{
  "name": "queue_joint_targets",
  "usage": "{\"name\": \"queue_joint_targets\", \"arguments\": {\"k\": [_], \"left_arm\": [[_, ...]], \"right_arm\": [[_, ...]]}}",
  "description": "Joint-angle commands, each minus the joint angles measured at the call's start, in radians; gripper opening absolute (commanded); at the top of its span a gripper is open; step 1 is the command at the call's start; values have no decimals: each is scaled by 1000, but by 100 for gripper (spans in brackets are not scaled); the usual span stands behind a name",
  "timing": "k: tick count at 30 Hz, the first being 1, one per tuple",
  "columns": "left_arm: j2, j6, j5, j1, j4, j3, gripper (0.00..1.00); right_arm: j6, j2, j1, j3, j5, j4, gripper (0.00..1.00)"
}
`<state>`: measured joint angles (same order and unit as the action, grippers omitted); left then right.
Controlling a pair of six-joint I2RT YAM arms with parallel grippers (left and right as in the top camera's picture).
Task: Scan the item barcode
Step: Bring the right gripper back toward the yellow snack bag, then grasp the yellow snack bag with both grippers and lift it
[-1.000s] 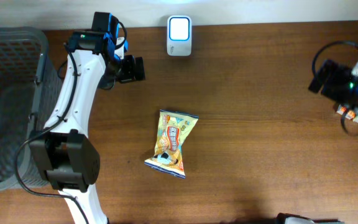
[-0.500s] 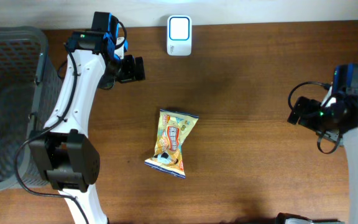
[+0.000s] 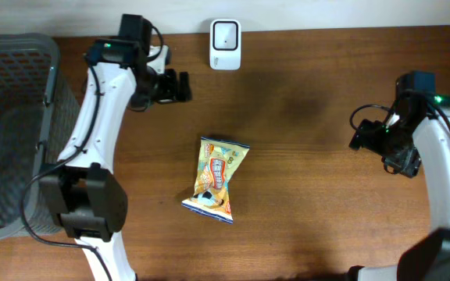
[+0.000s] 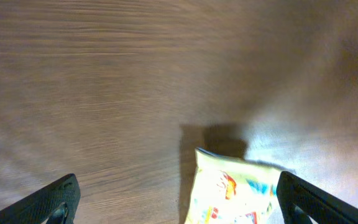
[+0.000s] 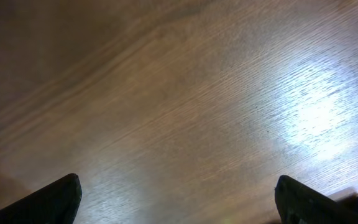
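Observation:
The item, a yellow snack bag [image 3: 216,179] with colourful print, lies flat in the middle of the wooden table; no barcode shows on its upturned face. A white scanner [image 3: 225,33] stands at the table's far edge. My left gripper [image 3: 180,86] hovers open to the upper left of the bag, and in the left wrist view the bag's top end [image 4: 235,190] lies below and between the spread fingers of the left gripper [image 4: 179,198]. My right gripper [image 3: 359,136] is open over bare wood at the right, and the right gripper [image 5: 179,199] has nothing between its fingers.
A grey mesh basket [image 3: 6,133] fills the left edge of the table. The left arm's base stands near the front left, the right arm's base at the front right. Bare wood lies between the bag and the right gripper.
My right arm has swung in from the table's right edge toward the middle. The left gripper has shifted slightly right. The bag has not moved.

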<state>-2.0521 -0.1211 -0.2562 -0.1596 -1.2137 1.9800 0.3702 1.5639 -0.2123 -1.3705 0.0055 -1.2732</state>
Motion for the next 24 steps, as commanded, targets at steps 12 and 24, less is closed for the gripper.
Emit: {"name": "queue_joint_targets", "arguments": {"k": [12, 24], "left_arm": [[-2, -2, 118, -200, -310, -1, 99], [-2, -256, 332, -60, -197, -1, 99]], "right_arm": [[27, -213, 6, -2, -206, 56, 98], [-159, 457, 505, -2, -800, 621, 88]]}}
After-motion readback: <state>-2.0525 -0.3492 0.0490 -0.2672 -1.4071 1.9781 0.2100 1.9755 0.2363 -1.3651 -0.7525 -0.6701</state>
